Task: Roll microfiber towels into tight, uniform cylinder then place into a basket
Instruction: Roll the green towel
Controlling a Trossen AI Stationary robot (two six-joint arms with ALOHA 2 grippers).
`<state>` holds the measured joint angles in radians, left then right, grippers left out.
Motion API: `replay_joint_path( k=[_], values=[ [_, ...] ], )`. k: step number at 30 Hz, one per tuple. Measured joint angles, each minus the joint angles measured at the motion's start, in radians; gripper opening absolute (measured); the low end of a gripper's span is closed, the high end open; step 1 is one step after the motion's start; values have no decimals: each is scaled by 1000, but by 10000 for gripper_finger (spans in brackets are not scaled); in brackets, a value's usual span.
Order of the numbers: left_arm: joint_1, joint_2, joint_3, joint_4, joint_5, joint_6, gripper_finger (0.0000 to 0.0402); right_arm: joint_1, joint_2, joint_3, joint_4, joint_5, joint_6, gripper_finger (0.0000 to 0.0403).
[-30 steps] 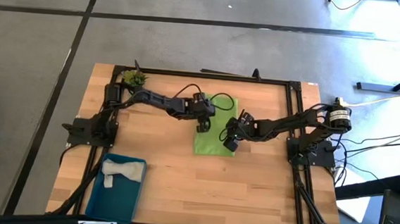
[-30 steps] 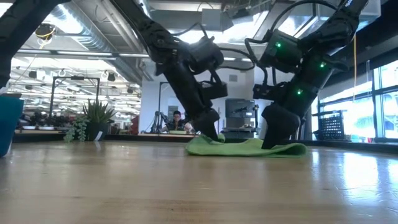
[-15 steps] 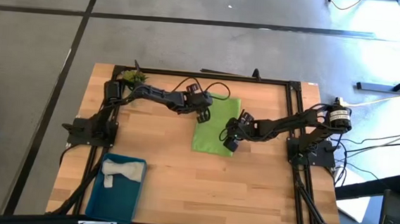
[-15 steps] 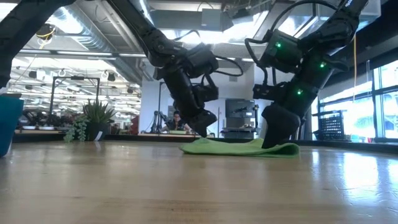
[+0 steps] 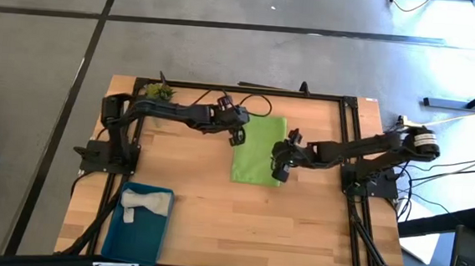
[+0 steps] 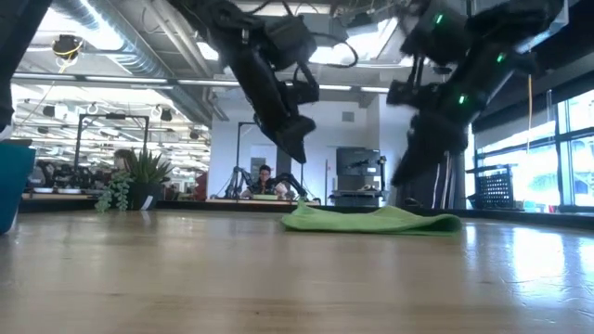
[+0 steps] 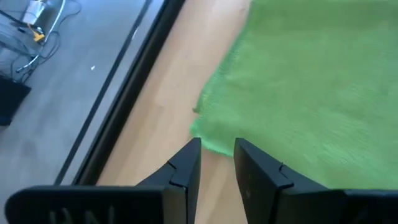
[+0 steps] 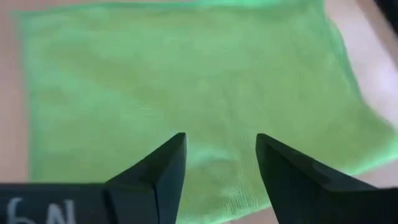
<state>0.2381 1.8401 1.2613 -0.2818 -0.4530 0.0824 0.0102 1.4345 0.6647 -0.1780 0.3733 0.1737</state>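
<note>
The lime green towel (image 5: pixel 259 150) lies spread flat on the table; it also shows in the low view (image 6: pixel 376 221). My left gripper (image 5: pixel 235 136) hangs above its far left corner (image 7: pixel 202 134), fingers a little apart and empty. My right gripper (image 5: pixel 281 171) hangs above its right edge, open and empty; in the right wrist view the towel (image 8: pixel 186 74) fills the picture beyond the fingers. In the low view both grippers, left (image 6: pixel 297 150) and right (image 6: pixel 404 174), are clear above the cloth. The beige towel (image 5: pixel 140 203) lies rolled in the teal basket (image 5: pixel 121 238).
A small green plant sprig (image 5: pixel 160 91) sits at the table's far left corner. The basket stands at the near left; its wall shows at the low view's left border (image 6: pixel 9 186). A black frame (image 5: pixel 340 100) runs around the table. Bare wood lies near the front edge.
Both grippers have risen off the green towel. My left gripper went from the towel's left edge toward the far edge and up; my right gripper lifted from the towel's right side. The towel stays flat on the table.
</note>
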Motion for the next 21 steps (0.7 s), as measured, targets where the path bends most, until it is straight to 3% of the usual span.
replay_joint_path(
  k=[6, 10, 21],
  values=[
    [-75, -61, 0, -135, 1, -21, 88, 126, -57, -2, -90, -2, -213, 195],
    [-132, -109, 0, -204, 1, -76, 88, 220, -35, -4, -123, -75, -308, 195],
    [-247, -152, -1, -217, -2, -83, 88, 301, 62, -4, -123, -80, -367, 195]
  ],
)
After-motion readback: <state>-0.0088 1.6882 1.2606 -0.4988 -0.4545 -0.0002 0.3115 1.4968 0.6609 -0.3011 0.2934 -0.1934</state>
